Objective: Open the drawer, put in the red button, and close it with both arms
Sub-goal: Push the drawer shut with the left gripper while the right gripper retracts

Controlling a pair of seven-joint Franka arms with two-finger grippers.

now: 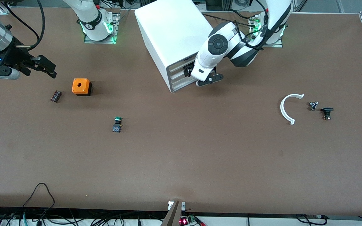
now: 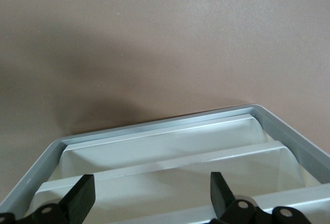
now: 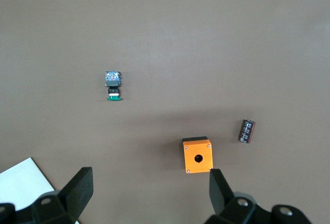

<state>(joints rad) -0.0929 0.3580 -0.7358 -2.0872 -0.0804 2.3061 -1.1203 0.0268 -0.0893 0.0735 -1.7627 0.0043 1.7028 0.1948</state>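
Note:
The white cabinet [image 1: 171,28] stands near the arms' bases, and all its cream drawer fronts look pushed in. The drawer [image 1: 177,72] is second from its top. My left gripper [image 1: 198,77] hangs right at the cabinet's front, open. In the left wrist view its fingers [image 2: 82,198] straddle the stacked drawer fronts [image 2: 165,175] with nothing between them. My right gripper [image 1: 50,69] is open and empty, up over the table at the right arm's end, with the orange box [image 3: 197,157] below it. I cannot make out the red button in any view.
An orange box with a hole [image 1: 81,86] and a dark cylinder [image 1: 55,96] lie at the right arm's end. A green-capped button [image 1: 117,124] lies nearer the front camera. A white arc [image 1: 289,108] and two small dark parts [image 1: 326,113] lie at the left arm's end.

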